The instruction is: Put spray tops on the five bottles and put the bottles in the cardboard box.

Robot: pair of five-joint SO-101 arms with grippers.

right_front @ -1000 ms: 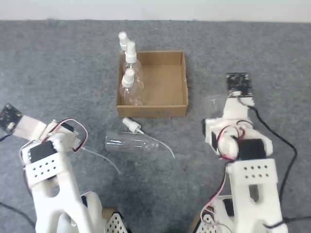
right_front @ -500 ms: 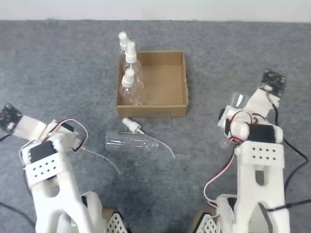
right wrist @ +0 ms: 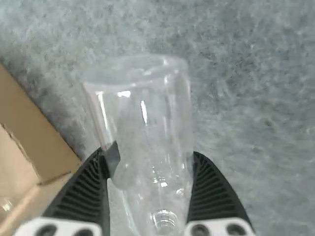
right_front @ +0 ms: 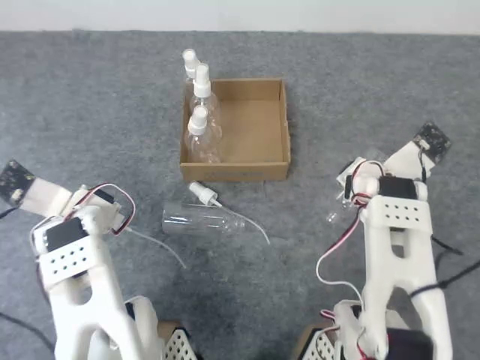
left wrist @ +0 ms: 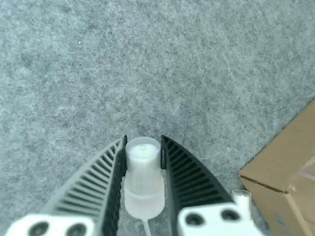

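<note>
1. Three capped bottles (right_front: 199, 124) stand upright in a row along the left wall of the cardboard box (right_front: 255, 131). They are packed to one side, probably so that place stays free for the others. It cannot be told if the farthest one is inside the box or just behind it.
2. One white spray top (left wrist: 142, 169) is pinched by the left gripper (left wrist: 143, 142), whose fingers press on both sides of its collar. The thin dip tube (right_front: 154, 241) trails free over the grey mat (right_front: 375, 90). This grip seems chosen so that the tube end can enter a bottle neck.
3. One clear bottle (right wrist: 142, 128) without top is clamped around its body by the right gripper (right wrist: 150, 155), to the right of the box and apart from it. In the high view its open neck points toward the middle of the table, likely to meet the spray top there.
4. One more open bottle (right_front: 199, 219) lies on its side in front of the box. A loose spray top (right_front: 202, 192) is just beside it, and its tube runs across the bottle. Both lie between the arms, where either could reach them.
5. Two bottles remain to be capped, so the task looks a little more than half done. The next move calls for lining up the tube and the neck; the tube is thin and bends, so it may miss the opening.
</note>
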